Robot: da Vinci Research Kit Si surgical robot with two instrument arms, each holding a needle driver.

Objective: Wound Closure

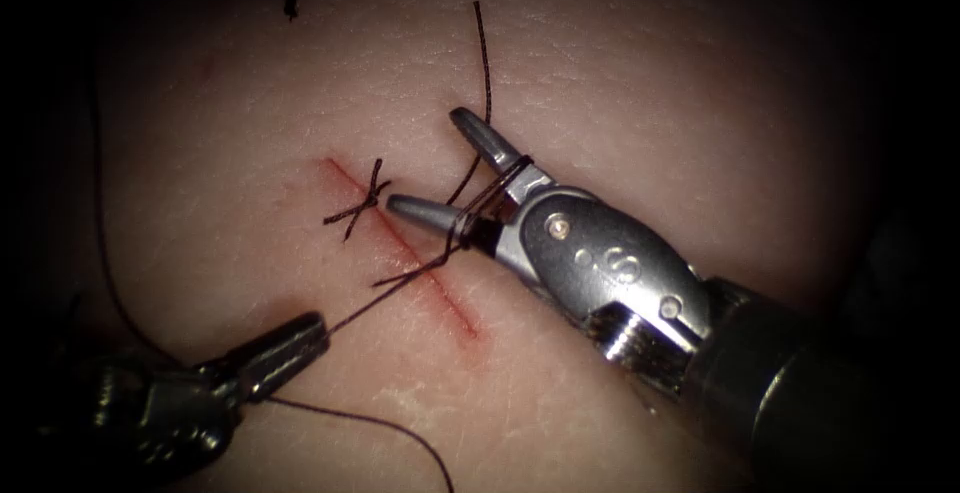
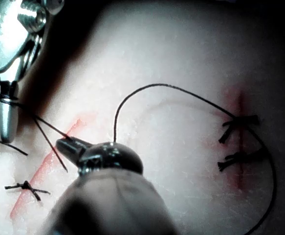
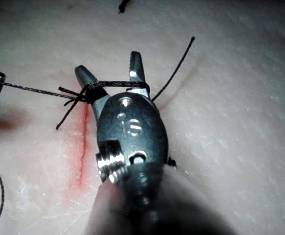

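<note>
Right arm's tool (image 1: 440, 168) enters from right, shaft angled up-left, jaws spread wide, thread (image 1: 497, 193) looped round their base, nothing pinched between tips. Left arm's tool (image 1: 300, 341) low at left, jaws closed on thread, tip pointing up-right toward right tool

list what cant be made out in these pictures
- Needle: the thread runs off the endoscope view's edges, so where the needle lies is unknown.
- Left tool: shut on the thread; its wrist is lost in shadow.
- Right tool: jaws open, thread looped around them; the tool's body hides how many turns.
</note>
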